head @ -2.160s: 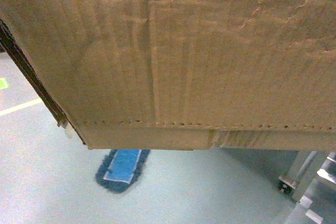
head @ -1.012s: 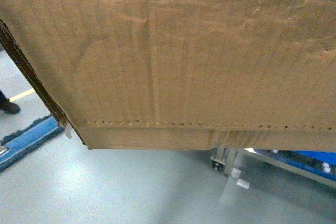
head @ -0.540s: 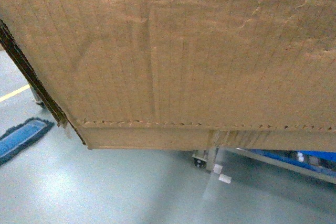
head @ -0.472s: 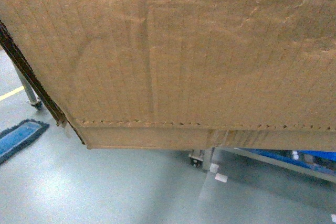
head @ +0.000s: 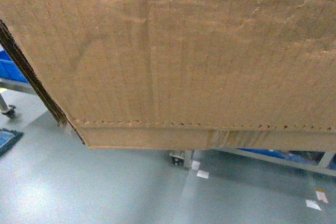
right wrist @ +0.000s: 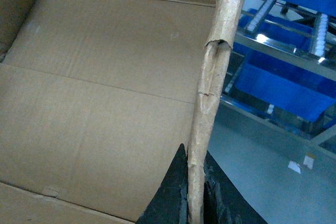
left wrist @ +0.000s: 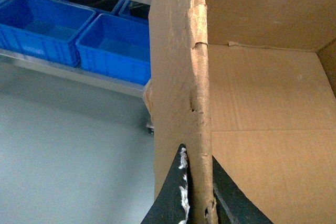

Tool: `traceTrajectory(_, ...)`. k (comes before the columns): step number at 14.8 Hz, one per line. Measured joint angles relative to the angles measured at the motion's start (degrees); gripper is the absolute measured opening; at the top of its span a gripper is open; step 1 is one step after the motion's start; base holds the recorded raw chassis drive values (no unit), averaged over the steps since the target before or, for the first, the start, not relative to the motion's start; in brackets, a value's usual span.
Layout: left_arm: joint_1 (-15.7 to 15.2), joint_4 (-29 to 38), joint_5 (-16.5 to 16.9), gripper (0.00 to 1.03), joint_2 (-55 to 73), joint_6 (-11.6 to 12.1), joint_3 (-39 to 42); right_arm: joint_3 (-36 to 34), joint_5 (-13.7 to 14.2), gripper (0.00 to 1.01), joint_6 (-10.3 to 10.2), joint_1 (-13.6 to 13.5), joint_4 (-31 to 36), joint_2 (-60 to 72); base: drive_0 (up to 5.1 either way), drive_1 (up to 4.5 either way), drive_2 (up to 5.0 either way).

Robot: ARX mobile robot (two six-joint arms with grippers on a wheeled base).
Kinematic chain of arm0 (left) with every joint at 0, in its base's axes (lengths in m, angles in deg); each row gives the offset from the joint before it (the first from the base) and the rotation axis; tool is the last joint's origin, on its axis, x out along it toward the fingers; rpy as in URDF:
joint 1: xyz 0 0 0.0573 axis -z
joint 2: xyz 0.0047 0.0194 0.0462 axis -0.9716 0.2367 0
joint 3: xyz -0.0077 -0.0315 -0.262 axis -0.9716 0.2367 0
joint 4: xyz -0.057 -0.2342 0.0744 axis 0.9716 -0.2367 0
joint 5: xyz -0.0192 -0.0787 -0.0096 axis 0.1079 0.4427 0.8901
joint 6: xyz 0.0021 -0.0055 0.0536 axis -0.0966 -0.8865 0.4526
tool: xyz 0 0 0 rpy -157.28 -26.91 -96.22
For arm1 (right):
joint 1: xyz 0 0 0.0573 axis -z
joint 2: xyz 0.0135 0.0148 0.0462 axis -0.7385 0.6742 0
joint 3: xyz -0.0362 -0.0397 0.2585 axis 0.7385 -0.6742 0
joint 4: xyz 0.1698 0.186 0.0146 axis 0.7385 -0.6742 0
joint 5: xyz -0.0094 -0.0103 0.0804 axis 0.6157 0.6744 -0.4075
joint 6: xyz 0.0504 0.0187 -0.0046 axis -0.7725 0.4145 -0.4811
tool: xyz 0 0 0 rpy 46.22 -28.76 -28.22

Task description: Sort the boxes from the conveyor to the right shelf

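**One cardboard box held off the floor by two grippers**

One brown corrugated cardboard box (head: 184, 51) fills the head view. The left gripper (left wrist: 195, 192) pinches its torn side wall; the right gripper (right wrist: 195, 195) clamps the opposite wall. Beside the box, several blue plastic bins (left wrist: 79, 38) sit on a steel rack (left wrist: 68, 69).

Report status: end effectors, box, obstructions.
Left end effector shut on box wall. Right end effector likewise. Box blocks head view. Blue bins nearby.

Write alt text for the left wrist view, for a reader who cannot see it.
The left tool grips the torn edge of a cardboard box wall, one black finger on each side. To the right, the box's bare inside; to the left, blue bins on a metal shelf above a grey floor.
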Motion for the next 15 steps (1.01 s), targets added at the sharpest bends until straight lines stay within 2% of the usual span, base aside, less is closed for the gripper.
traceTrajectory(15, 0.11, 0.04, 0.07, 0.02, -0.07, 0.0, 0.0, 0.0, 0.0, 0.02, 0.0, 0.0, -0.09, -0.2, -1.3, -1.29, -1.3)
